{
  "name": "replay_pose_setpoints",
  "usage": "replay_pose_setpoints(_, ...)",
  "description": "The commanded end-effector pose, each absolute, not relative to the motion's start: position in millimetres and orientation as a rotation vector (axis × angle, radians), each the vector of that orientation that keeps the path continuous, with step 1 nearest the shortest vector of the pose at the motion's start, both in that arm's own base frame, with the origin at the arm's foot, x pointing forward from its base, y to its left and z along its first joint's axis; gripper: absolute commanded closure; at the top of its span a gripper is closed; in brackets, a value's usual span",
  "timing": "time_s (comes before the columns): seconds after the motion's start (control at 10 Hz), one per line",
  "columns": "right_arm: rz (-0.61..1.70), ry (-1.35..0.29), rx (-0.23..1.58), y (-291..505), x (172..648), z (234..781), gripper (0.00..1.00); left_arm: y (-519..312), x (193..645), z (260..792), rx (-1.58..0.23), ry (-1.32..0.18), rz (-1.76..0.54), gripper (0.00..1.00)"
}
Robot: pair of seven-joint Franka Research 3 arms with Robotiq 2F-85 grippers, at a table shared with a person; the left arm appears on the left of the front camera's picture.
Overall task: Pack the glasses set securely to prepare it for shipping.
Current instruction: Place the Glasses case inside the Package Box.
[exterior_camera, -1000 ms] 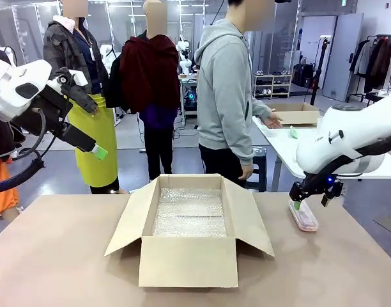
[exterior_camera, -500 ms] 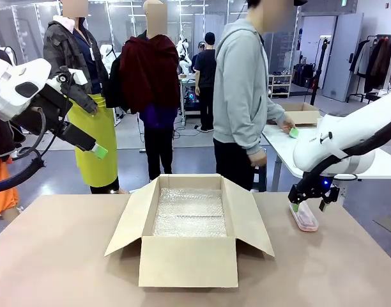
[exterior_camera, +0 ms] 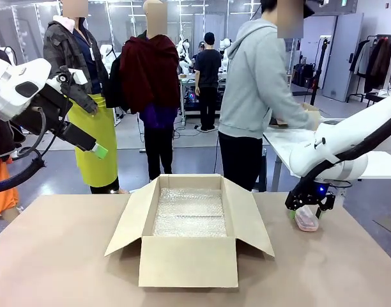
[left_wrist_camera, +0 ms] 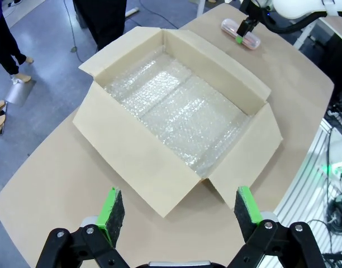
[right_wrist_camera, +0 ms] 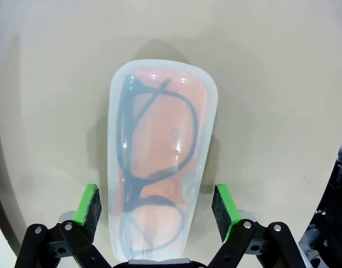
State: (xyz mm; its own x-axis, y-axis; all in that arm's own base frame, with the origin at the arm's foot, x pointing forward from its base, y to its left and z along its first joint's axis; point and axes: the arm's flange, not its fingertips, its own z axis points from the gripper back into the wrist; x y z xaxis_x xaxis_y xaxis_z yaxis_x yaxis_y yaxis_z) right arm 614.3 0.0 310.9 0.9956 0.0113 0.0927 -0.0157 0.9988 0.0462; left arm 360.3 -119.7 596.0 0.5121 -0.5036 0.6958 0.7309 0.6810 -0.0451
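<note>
A matte brown desk [exterior_camera: 55, 256] fills the near ground. On its middle stands 1 large brown cardboard box [exterior_camera: 189, 259], open at the top, with its left and right flaps folded outward. A sheet of clear bubble wrap [exterior_camera: 190, 214] lines its floor. In the left wrist view the box [left_wrist_camera: 132, 151] lies below and ahead, and the bubble wrap [left_wrist_camera: 176, 106] covers the whole bottom.

To the right of the box, apart from its right flap, the pale pink translucent oblong glasses case [exterior_camera: 306, 219] lies flat on the desk. The right end effector [exterior_camera: 305, 206] is down over it, on the white arm that comes in from the right. In the right wrist view the case [right_wrist_camera: 160, 167] runs lengthwise between the fingers, and a pair of dark-framed glasses [right_wrist_camera: 154, 156] shows through its lid. The right end effector [right_wrist_camera: 157, 204] is spread. Its 2 green pads [right_wrist_camera: 91, 204] stand on either side of the case's near end, each with a thin strip of desk [right_wrist_camera: 271, 84] showing between pad and case, so it pinches nothing.

The left end effector [exterior_camera: 96, 148] hangs high over the desk's far left, well apart from the box. In its own wrist view the left end effector [left_wrist_camera: 179, 207] is spread wide and empty.

Beyond the far edge, a person in a grey hooded top [exterior_camera: 256, 83] stands turned to the right, arms reaching toward a white table [exterior_camera: 285, 137].
</note>
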Motion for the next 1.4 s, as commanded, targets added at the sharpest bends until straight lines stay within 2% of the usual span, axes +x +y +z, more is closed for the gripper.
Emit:
replay_pose_setpoints(0.0,0.003,-0.084,0.058,4,622,315,0.4,-118,359,597,-0.364,-0.725,-0.765,0.0)
replay_pose_setpoints(0.1,0.004,-0.083,0.067,5,623,315,0.52,-118,359,597,-0.364,-0.725,-0.765,0.0)
replay_pose_setpoints(0.2,0.002,-0.08,0.068,6,624,315,0.98,-118,359,597,-0.364,-0.725,-0.765,0.0)
replay_pose_setpoints(0.5,-0.017,-0.101,0.074,9,624,332,1.0,-118,359,597,-0.364,-0.725,-0.765,0.0)
replay_pose_setpoints(0.7,0.138,-0.165,0.101,26,615,396,1.0,-118,359,597,-0.364,-0.725,-0.765,0.0)
replay_pose_setpoints(1.0,0.731,-0.156,0.183,88,614,485,1.0,-118,359,597,-0.364,-0.725,-0.765,0.0)
replay_pose_setpoints(1.3,1.247,-0.062,0.189,183,622,509,1.0,-118,359,597,-0.364,-0.725,-0.765,0.0)
